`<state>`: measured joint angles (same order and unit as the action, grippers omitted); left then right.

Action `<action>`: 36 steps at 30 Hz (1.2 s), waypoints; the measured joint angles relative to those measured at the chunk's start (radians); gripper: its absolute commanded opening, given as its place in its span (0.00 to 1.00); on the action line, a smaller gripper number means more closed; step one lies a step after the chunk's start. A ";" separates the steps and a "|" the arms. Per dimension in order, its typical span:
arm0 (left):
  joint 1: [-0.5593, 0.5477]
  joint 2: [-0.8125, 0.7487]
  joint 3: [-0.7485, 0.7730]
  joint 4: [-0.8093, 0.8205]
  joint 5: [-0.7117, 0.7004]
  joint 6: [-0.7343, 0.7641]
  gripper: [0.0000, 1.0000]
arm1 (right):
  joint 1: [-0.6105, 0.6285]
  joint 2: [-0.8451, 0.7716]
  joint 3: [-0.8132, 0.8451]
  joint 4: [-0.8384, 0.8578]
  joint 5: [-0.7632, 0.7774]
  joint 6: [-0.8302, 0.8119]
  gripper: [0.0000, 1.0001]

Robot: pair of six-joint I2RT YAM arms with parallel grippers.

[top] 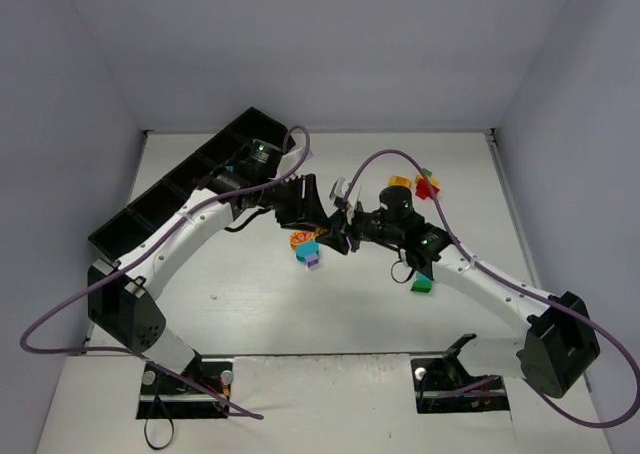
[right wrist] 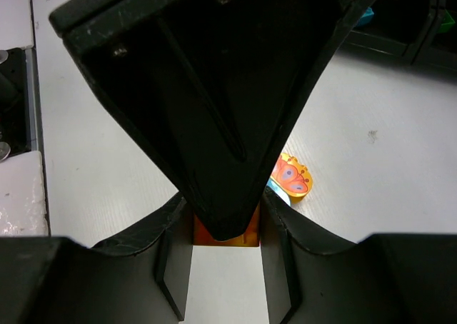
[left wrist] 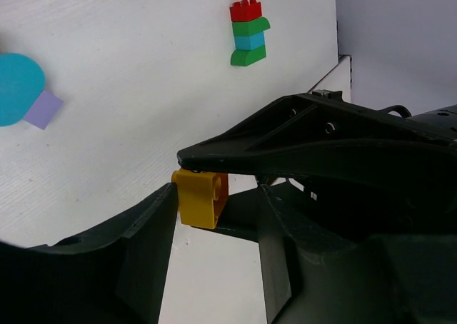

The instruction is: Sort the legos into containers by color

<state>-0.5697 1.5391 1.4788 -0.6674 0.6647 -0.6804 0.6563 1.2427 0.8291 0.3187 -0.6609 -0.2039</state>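
Table [top: 250, 304]: white, walled on three sides. A long black tray [top: 128, 219] lies slantwise along the far-left edge. In the right wrist view a teal brick [right wrist: 365, 13] sits in one compartment and a green brick [right wrist: 448, 21] in the next.

Loose pieces:
- An orange brick [top: 400, 182] and a red brick [top: 430, 187] lie toward the far-right corner, well apart from the tray.
- A green-and-teal piece [top: 422, 286] lies just beside the right forearm.
- Near the table's centre are a butterfly-printed piece [top: 300, 238], a teal piece [top: 308, 249] and a lilac brick [top: 313, 261], all touching.
- The left wrist view shows a four-brick stack [left wrist: 248, 33], red, green, teal, green, lying near a table edge. I cannot match it to the top-view groups.

Both arms meet over the table's centre. In each wrist view the other arm's black finger blocks much of the frame. A purple cable [top: 375, 159] arches above the meeting point.

Right gripper [right wrist: 225, 228]: narrow and clamped on the yellow brick [left wrist: 201, 195], which fills the gap between its fingers.

Left gripper [left wrist: 216, 194]: partly closed around the same brick. One finger [left wrist: 146, 245] touches the brick's side. The other finger [left wrist: 278, 260] stands off across a dark gap, so the grip does not look tight.

Yellow brick: small and blocky, with a moulded recess on its side face. It looks orange in the shadow of the right wrist view. It sits over the table's centre and is mostly hidden in the top view.
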 measured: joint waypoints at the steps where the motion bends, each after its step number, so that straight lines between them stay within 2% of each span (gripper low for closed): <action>1: -0.001 0.005 0.000 0.000 0.001 -0.001 0.39 | 0.000 0.003 0.000 -0.002 0.002 0.000 0.08; 5: 0.001 0.023 -0.004 -0.002 -0.002 -0.001 0.33 | 0.000 0.016 0.000 -0.006 0.009 0.000 0.08; 9: 0.002 0.037 -0.005 -0.006 -0.007 0.000 0.31 | 0.000 0.021 0.000 -0.013 0.018 0.000 0.08; 13: 0.001 0.048 -0.005 -0.011 -0.003 0.005 0.42 | 0.000 0.027 0.000 -0.015 0.022 0.000 0.08; 14: 0.001 0.051 -0.005 -0.013 -0.001 0.006 0.48 | 0.000 0.029 0.000 -0.011 0.022 0.000 0.08; 20: 0.000 0.069 -0.015 -0.024 0.001 0.013 0.49 | 0.002 0.029 0.000 0.000 0.022 0.001 0.08; 23: 0.000 0.069 -0.015 -0.024 0.004 0.016 0.30 | 0.006 0.029 0.000 0.001 0.022 0.001 0.08; 24: 0.000 0.069 -0.015 -0.024 0.006 0.016 0.19 | 0.006 0.029 0.000 0.003 0.021 0.001 0.08; 28: 0.003 0.069 -0.016 -0.017 0.022 0.021 0.00 | 0.006 0.029 0.000 0.006 0.022 0.001 0.10; 30: 0.003 0.069 -0.016 -0.016 0.024 0.021 0.00 | 0.006 0.029 0.000 0.006 0.022 0.001 0.27; 31: 0.003 0.069 -0.016 -0.016 0.023 0.022 0.00 | 0.006 0.029 0.000 0.006 0.022 0.001 0.42; 32: 0.005 0.069 -0.017 -0.016 0.023 0.023 0.00 | 0.006 0.029 0.000 0.006 0.023 0.003 0.70; 35: 0.016 0.068 -0.026 -0.029 0.012 0.040 0.00 | 0.006 0.029 0.000 0.013 0.037 0.009 0.97; 36: 0.023 0.065 -0.033 -0.034 0.005 0.048 0.00 | 0.006 0.029 0.001 0.013 0.047 0.014 1.00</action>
<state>-0.5472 1.6043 1.4456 -0.7013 0.6693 -0.6319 0.6621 1.2716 0.8299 0.3317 -0.6136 -0.1898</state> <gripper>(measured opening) 0.215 0.926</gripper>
